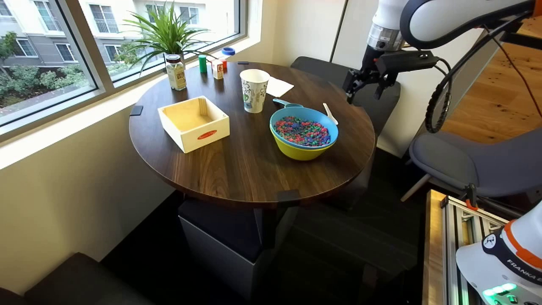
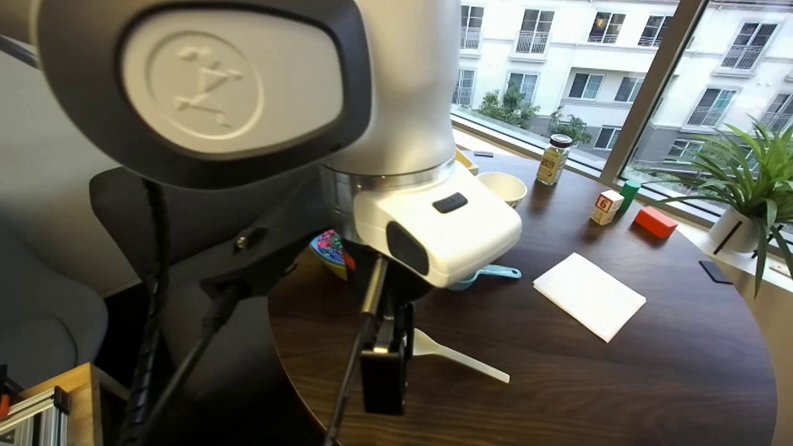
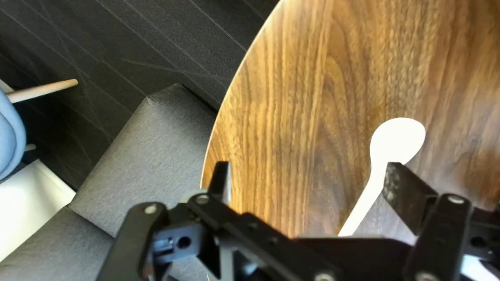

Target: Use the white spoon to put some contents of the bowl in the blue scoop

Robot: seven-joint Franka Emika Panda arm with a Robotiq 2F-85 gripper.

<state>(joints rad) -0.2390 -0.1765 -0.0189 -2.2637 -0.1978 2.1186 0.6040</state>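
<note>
One slender white spoon point(image 3: 375, 179), one round yellow-green bowl point(image 1: 300, 152) near the edge of the brown table point(image 1: 228, 171); one black tool point(image 3: 306, 175) gapes.

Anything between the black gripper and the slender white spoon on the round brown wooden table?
Nothing visible. The wrist view shows the gripper open, with no object between it and the spoon on the table.

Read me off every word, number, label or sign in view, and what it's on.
"FRANKA E", cut off by the picture edge: robot base.
"6": small block.
Emblem, no words: arm, robot base.
Too small or blurred to read: red oval label on the wooden tray, jar label, any print on the paper cup.
</note>
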